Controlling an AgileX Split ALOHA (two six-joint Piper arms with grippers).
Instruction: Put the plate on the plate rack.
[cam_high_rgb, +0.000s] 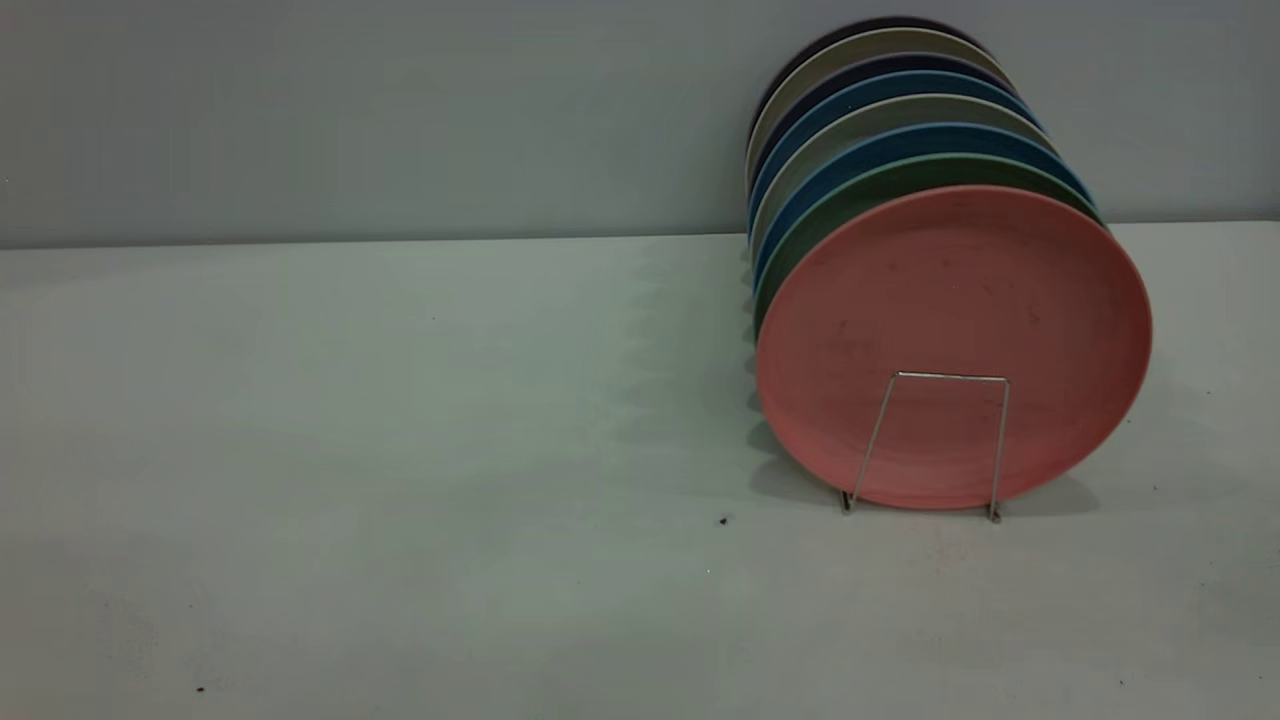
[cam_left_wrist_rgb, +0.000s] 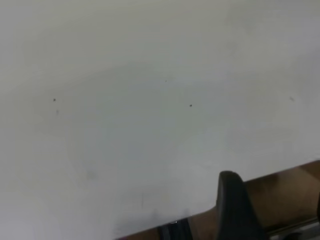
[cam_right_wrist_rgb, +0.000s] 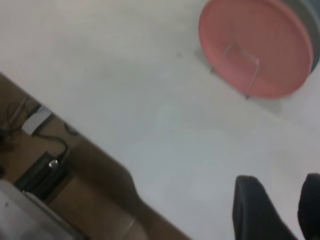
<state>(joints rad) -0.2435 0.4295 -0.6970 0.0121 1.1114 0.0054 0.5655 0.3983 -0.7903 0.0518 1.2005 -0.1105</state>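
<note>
The salmon-pink plate (cam_high_rgb: 950, 340) stands on edge at the front of the plate rack (cam_high_rgb: 950, 377), leaning back against the other plates. A silver wire loop of the rack crosses its lower face. The right wrist view shows this plate (cam_right_wrist_rgb: 255, 45) and the rack's wire loop (cam_right_wrist_rgb: 254, 77) from a distance. My right gripper (cam_right_wrist_rgb: 280, 200) is open and empty above the table, well short of the plate. My left gripper (cam_left_wrist_rgb: 272, 200) hangs open over the table's edge with nothing between its fingers. Neither gripper appears in the exterior view.
Behind the pink plate, a teal-green plate (cam_high_rgb: 850, 205), blue plates (cam_high_rgb: 900, 140) and several others stand in a row toward the wall. The white table (cam_high_rgb: 400, 450) stretches to the left. Past its edge lies the floor with cables (cam_right_wrist_rgb: 40, 165).
</note>
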